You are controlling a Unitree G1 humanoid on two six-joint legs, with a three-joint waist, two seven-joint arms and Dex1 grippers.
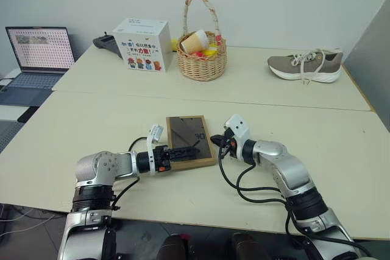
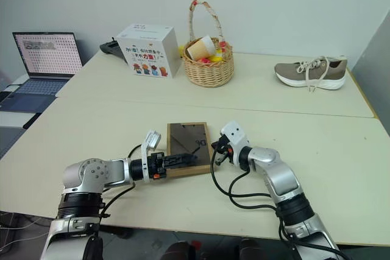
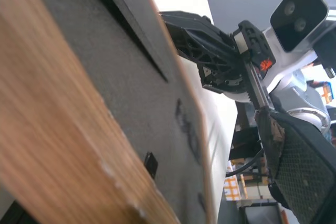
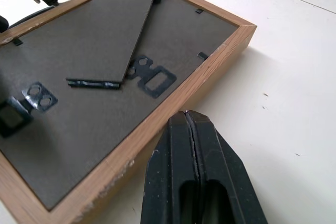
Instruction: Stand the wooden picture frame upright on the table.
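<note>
Two grippers flank the frame, which lies back-up near the table's front edge: left gripper spread apart over its back, right gripper closed, empty, beside its rim. Standing it remains undone.

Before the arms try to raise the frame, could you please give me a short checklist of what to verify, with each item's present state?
1. Wooden picture frame on the nearer table: ok, lying flat, back panel up.
2. Fold-out stand deployed: ok, it stands out from the back panel.
3. Left gripper ready to grasp: ok, fingers open over the frame's near-left part; contact cannot tell.
4. Right gripper ready: not ok for grasping, fingers shut, tip at the frame's right edge.
5. Room to stand the frame: ok, basket, white box and shoe sit on the farther table.
</note>
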